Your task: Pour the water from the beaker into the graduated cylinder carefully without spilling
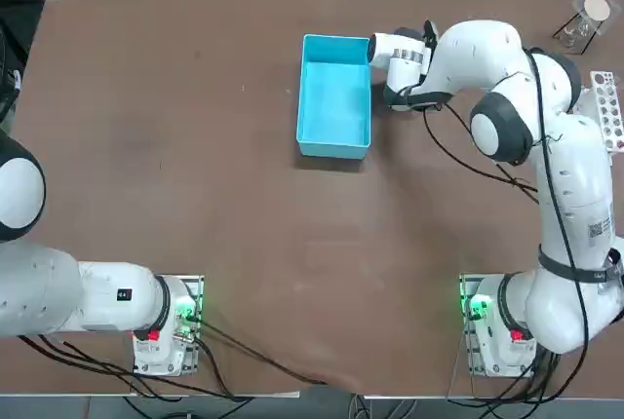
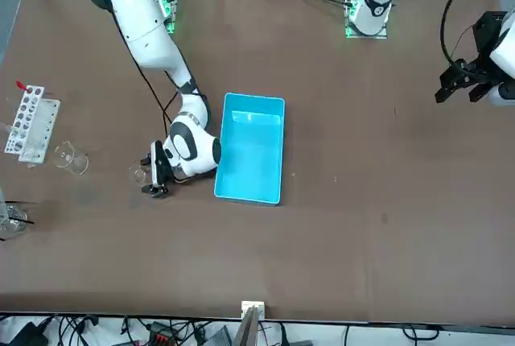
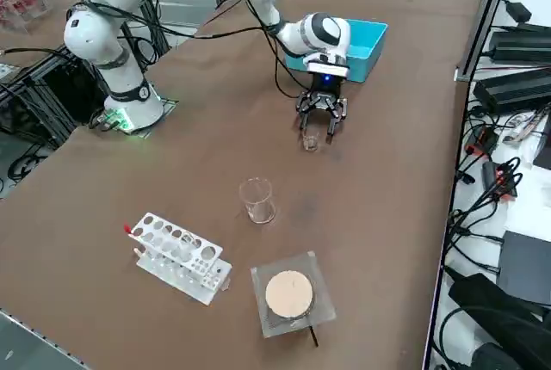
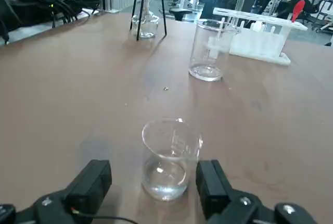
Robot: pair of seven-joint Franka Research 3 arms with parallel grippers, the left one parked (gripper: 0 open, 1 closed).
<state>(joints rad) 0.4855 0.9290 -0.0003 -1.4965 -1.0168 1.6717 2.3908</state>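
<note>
Wrist view shows the small beaker (image 4: 170, 159) upright on the brown worktop (image 4: 78, 94), water (image 4: 165, 178) in its bottom, between the spread fingers of the right claw (image 4: 156, 185), not yet gripped. Lifting and pouring remain. One beaker, one graduated cylinder (image 4: 210, 49) well apart, one white rack (image 4: 260, 34), one blue box (image 1: 335, 95).

beakers: 1, tiny clear glass beaker (image 4: 169, 159), lower centre of the wrist view
graduated cylinders: 1, larger clear glass graduated cylinder (image 3: 256, 200), centre of the side view
blue boxes: 1, open blue box (image 1: 335, 95), upper centre of the top view
white racks with holes: 1, white rack (image 3: 180, 258), lower left of the side view
stands with a round disc: 1, stand (image 3: 288, 294), lower centre of the side view
</note>
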